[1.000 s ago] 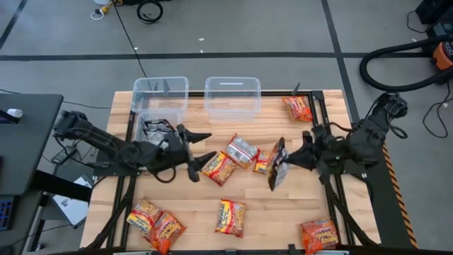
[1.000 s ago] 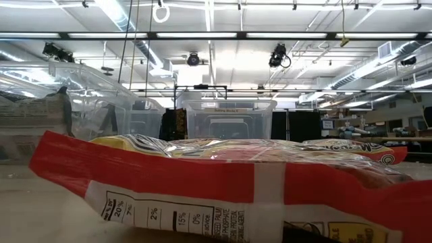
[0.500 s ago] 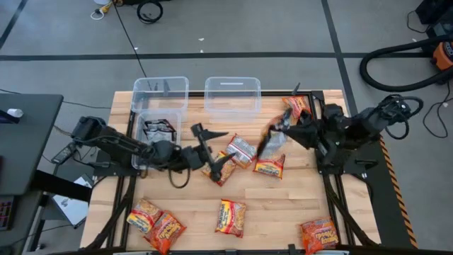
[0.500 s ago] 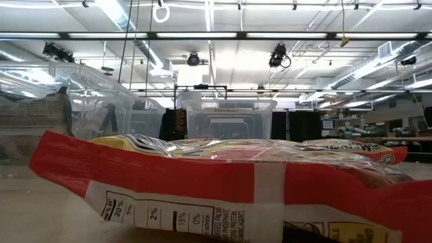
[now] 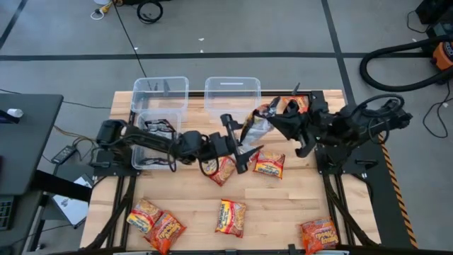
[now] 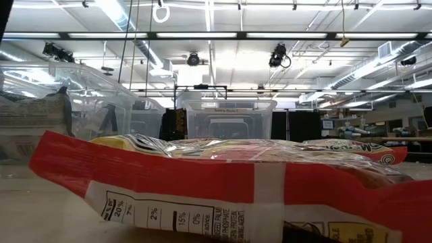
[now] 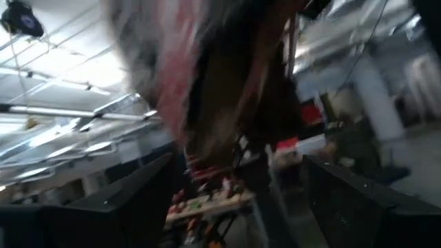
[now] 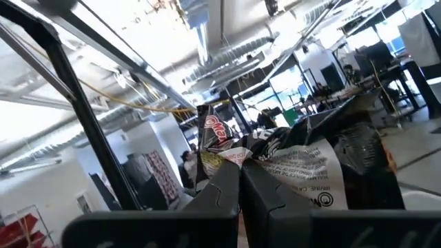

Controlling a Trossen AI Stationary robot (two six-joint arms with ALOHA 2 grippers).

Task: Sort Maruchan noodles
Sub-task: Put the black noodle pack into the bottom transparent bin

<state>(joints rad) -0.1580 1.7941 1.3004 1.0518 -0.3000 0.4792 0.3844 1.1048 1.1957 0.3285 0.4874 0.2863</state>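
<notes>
Most of the Maruchan noodles remain unsorted, judging from the high view: loose packets lie on the wooden tabletop [image 5: 283,205], namely a pair at the near left [image 5: 154,223], one yellow-and-red packet at near centre [image 5: 231,216], one orange packet at the near right corner [image 5: 317,234], one red-and-yellow packet at mid-table [image 5: 270,165], one partly hidden under the left arm [image 5: 221,171], and one orange packet at the far right edge [image 5: 291,105]. Three clear bins stand at the far left of the tabletop; the nearer left bin [image 5: 141,152] appears to hold at least one silver-black packet [image 5: 157,128], while the far left bin [image 5: 161,92] and the far centre bin [image 5: 232,94] look empty, so sorting is judged to be at an early stage. The right claw [image 5: 267,118] is closed on a silver-black packet [image 5: 256,126], held lifted above the far middle of the tabletop, just near of the far centre bin; the right wrist view shows the same packet [image 8: 303,165] pinched between its fingers. The left claw [image 5: 243,152] stands with fingers spread wide and empty, reaching across mid-table just beside that lifted packet. Legible writing is scant: the low view shows a packet [image 6: 223,189] close to the lens bearing a nutrition panel reading "20%", "7%", "2%", "15%" and "0%", and part of a word in capitals too small to make out. No brand name can be read in full in any view.
</notes>
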